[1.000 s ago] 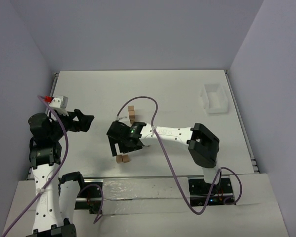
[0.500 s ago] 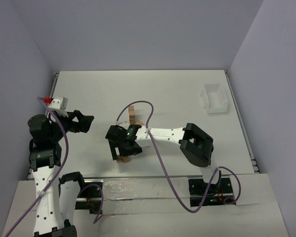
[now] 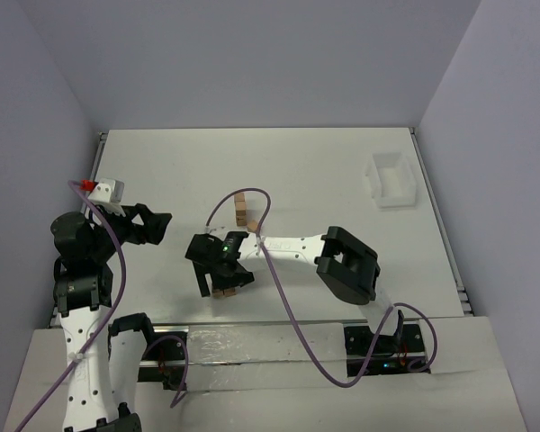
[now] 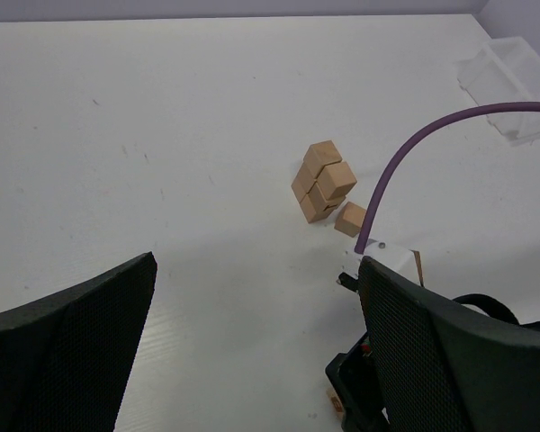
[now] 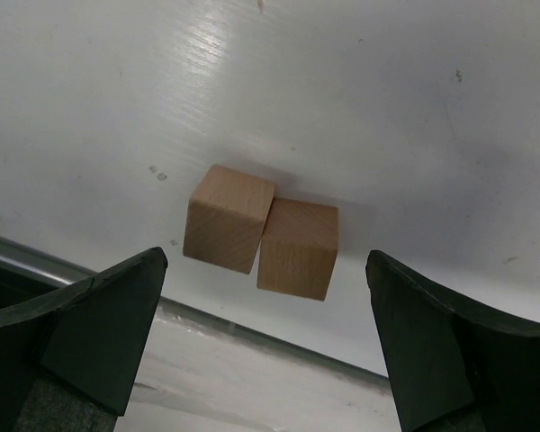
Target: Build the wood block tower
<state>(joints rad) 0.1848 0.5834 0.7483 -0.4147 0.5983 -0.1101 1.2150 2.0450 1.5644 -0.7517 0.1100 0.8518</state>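
Note:
The tower (image 3: 240,208) is a short column of tan wood blocks at the table's middle. In the left wrist view the tower (image 4: 321,183) looks slightly twisted, with one loose block (image 4: 350,219) beside its base. Two more wood blocks (image 5: 229,219) (image 5: 297,247) lie touching side by side near the front edge, and show in the top view (image 3: 223,290). My right gripper (image 3: 218,275) hovers over this pair, open and empty, with a finger (image 5: 90,324) on each side. My left gripper (image 3: 149,225) is open and empty, well left of the tower, also seen in its own view (image 4: 256,270).
A white translucent bin (image 3: 391,180) stands at the far right, also in the left wrist view (image 4: 513,72). The metal front rail (image 3: 252,342) runs just below the two blocks. The right arm's purple cable (image 3: 252,202) arches over the tower area.
My right arm has swung left and toward the front edge, bringing its open gripper over the two blocks. The left arm has barely moved.

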